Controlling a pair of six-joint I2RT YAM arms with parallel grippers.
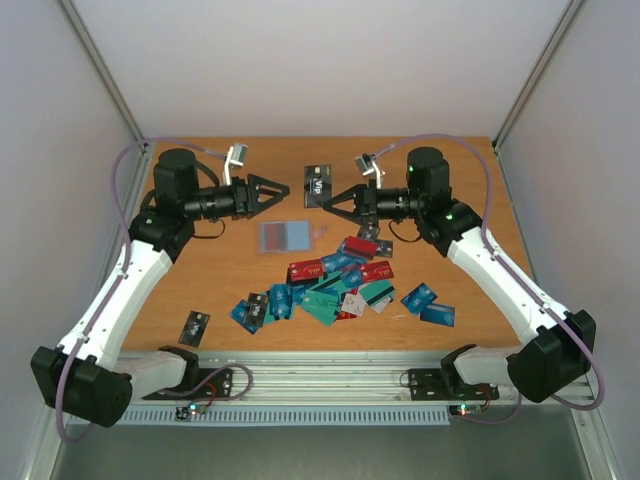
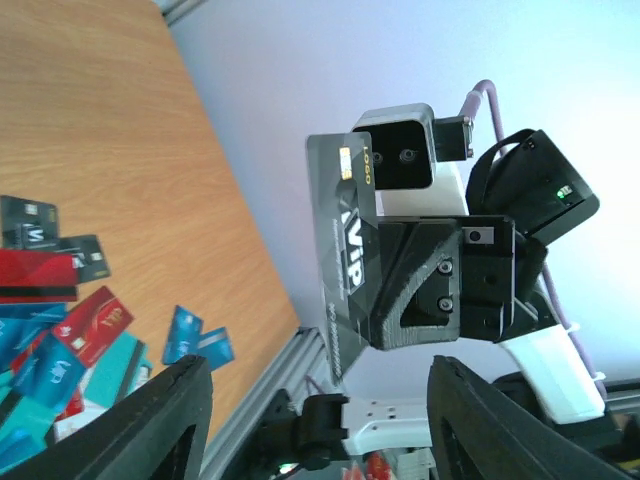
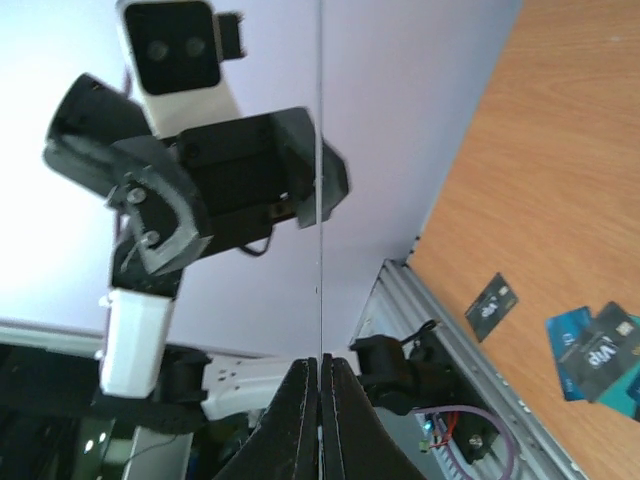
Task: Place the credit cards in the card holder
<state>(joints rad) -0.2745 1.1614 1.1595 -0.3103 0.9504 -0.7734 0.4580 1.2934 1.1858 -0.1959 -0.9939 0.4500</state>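
Observation:
My right gripper [image 1: 328, 197] is shut on a black VIP credit card [image 1: 318, 184] and holds it upright in the air above the table's far middle. In the right wrist view the card [image 3: 320, 200] shows edge-on, rising from my closed fingertips [image 3: 320, 366]. My left gripper [image 1: 286, 190] faces it from the left, open. In the left wrist view the card's lower end [image 2: 341, 262] hangs just beyond the spread fingers [image 2: 186, 400] without touching them. The card holder [image 1: 288, 236] lies open on the table just below both grippers. A heap of red, blue and teal credit cards [image 1: 335, 285] lies nearer the front.
One black card [image 1: 194, 327] lies alone at the front left, and two blue cards [image 1: 428, 305] lie at the front right. White walls close in the wooden table [image 1: 450, 200] on three sides. An aluminium rail [image 1: 330, 375] with the arm bases runs along the near edge.

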